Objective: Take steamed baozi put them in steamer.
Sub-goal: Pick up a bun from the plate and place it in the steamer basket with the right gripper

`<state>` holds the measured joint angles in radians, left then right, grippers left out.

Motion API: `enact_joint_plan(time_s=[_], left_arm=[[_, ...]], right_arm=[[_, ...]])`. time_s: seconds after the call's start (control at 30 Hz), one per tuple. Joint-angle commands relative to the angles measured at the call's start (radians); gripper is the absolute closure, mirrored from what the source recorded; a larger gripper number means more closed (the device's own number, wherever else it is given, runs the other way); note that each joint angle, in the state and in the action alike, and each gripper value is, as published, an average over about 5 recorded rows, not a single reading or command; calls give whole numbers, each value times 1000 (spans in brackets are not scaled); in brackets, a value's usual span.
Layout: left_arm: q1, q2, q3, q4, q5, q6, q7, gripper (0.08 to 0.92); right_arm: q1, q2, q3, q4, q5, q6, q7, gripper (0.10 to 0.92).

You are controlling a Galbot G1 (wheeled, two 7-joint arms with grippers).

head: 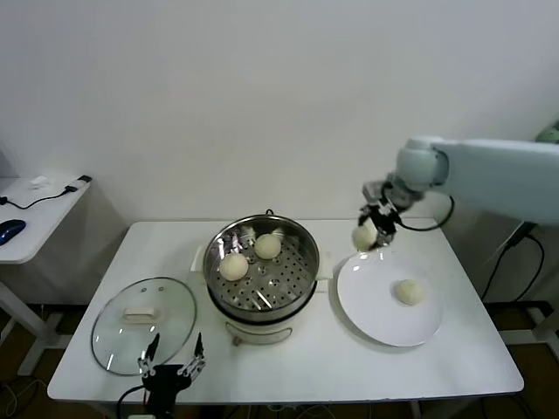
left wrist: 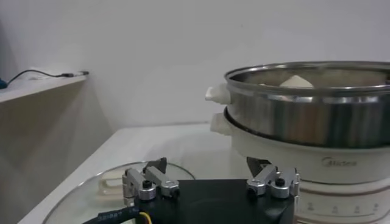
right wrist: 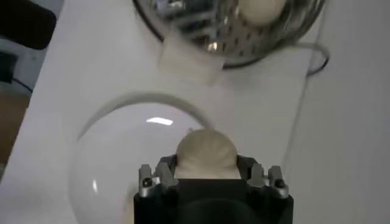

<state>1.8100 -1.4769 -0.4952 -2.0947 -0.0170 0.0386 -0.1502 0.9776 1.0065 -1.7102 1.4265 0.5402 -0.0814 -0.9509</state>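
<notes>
I'm holding one baozi (head: 364, 236) in the right gripper (head: 374, 229), jaws clamped on its sides, and it is hanging in the air over the far rim of the white plate (head: 367, 305). What I'm watching is the bearing to the steamer (head: 262, 269): it lies to the gripper's left, just beside the plate, with its raised steel wall standing between the bun and the perforated tray, so I judge the carry needs to go sideways and clear that rim before lowering. The bun is round, so no long axis matters. The right arm is clearly nearer to both plate and pot; the left gripper (head: 173, 367) is sitting parked at the near table edge by the glass lid (head: 144, 325), jaws standing wide apart and empty. Two baozi are already lying in the steamer toward its far-left side, leaving the near and right parts of the tray free. One baozi is resting on the plate.
</notes>
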Motion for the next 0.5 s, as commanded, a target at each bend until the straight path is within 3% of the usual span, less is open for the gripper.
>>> enact_joint_plan(time_s=[0.03, 0.23, 0.5], left_arm=[[1, -4, 0, -2, 5, 1, 0, 177], [-2, -8, -3, 8, 4, 0, -2, 177], [4, -8, -7, 14, 1, -6, -7, 177]], right_arm=[[110, 256, 97, 64, -34, 315, -61, 364], [-36, 340, 107, 84, -162, 513, -89, 364], [-213, 402, 96, -47, -329, 590, -74, 364]])
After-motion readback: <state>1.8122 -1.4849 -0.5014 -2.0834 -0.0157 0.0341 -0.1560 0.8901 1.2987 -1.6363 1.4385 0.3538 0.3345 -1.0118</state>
